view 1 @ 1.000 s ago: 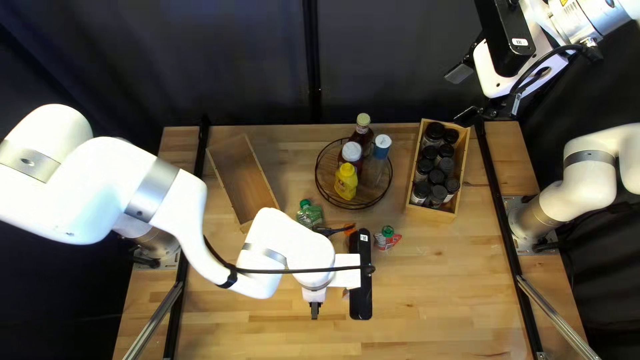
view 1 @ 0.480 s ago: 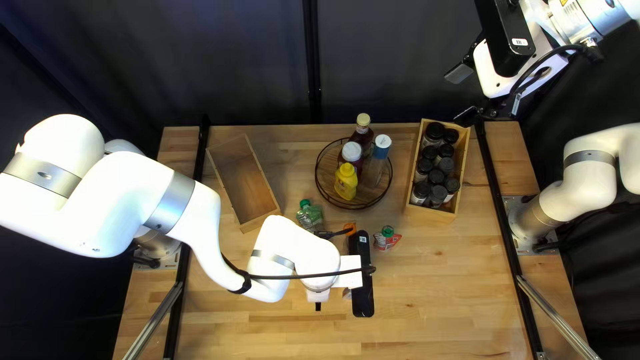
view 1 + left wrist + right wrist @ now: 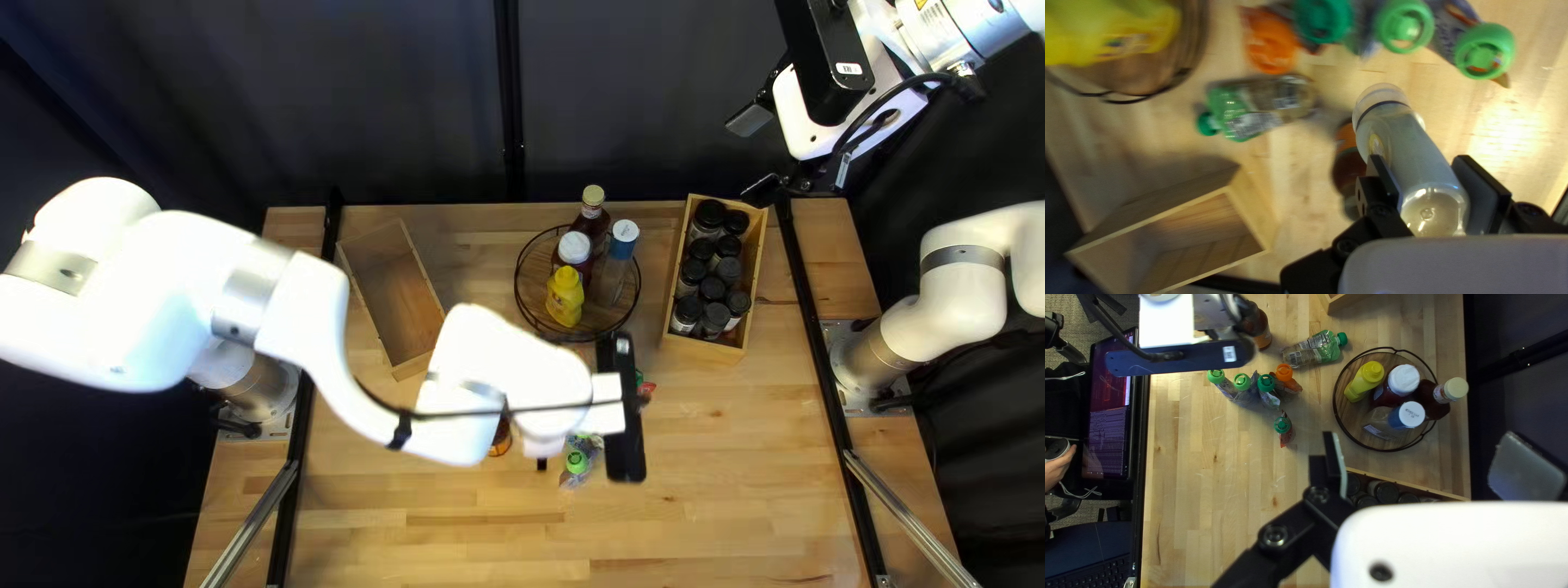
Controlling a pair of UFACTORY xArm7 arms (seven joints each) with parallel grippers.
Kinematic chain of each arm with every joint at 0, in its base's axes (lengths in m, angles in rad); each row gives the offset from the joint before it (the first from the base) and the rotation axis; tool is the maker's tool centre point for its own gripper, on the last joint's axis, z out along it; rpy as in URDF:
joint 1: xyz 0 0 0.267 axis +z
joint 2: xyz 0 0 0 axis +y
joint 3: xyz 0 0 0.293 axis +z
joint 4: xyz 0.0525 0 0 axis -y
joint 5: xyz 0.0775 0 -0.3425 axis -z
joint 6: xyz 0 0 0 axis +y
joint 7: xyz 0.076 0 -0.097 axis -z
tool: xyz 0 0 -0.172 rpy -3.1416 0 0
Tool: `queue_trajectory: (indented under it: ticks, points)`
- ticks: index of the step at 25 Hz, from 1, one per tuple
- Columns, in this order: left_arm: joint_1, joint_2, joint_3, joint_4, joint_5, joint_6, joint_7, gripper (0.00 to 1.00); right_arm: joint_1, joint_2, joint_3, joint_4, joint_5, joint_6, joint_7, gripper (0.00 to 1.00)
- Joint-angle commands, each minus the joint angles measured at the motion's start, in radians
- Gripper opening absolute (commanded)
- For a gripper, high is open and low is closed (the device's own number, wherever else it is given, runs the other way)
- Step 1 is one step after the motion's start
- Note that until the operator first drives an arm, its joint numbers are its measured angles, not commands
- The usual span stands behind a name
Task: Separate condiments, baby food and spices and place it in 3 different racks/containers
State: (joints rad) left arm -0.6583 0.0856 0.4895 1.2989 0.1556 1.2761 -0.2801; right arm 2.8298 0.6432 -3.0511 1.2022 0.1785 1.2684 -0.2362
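Our left hand [image 3: 541, 464] is clamped on an upside-down translucent bottle [image 3: 1407, 149] over the pale wooden table [image 3: 708, 490]; our right hand [image 3: 759, 152] hangs with its fingers apart. Soft, plastic-capped pouches [image 3: 1267, 384] sit near the round, wire-rimmed wooden tray [image 3: 516, 285] holding the yellow plastic squeeze bottle [image 3: 565, 294]. Black-lidded spice jars [image 3: 713, 289] fill a rectangular wooden box [image 3: 705, 351].

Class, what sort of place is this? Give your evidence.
Probably a robotics lab or test workspace: my left arm and right arm stand at a wooden table, with a dark curtain behind it and a screen nearby.
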Motion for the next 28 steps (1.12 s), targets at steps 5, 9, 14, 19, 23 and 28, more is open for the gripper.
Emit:
queue_trajectory:
  ticks: [5,9,14,19,23,28]
  points:
    - [0.110,-0.057,0.108,-0.105,0.046,-0.090,0.052,0.00,0.000,0.000,0.000,0.000,0.000,0.000,0.000,1.00]
    - [0.162,-0.034,0.156,-0.125,0.037,-0.141,0.064,0.00,0.000,0.000,0.000,0.000,0.000,0.000,0.000,1.00]
    - [0.217,0.046,0.191,-0.116,-0.004,-0.194,0.081,0.00,0.000,0.000,0.000,0.000,0.000,0.000,0.000,1.00]
    - [0.254,0.081,0.203,-0.108,-0.045,-0.235,0.120,0.00,0.000,0.000,0.000,0.000,0.000,0.000,0.000,1.00]
    - [0.274,0.110,0.200,-0.084,-0.086,-0.250,0.145,0.00,0.000,0.000,0.000,0.000,0.000,0.000,0.000,1.00]
    - [0.290,0.146,0.189,-0.066,-0.135,-0.271,0.170,0.00,0.000,0.000,0.000,0.000,0.000,0.000,0.000,1.00]
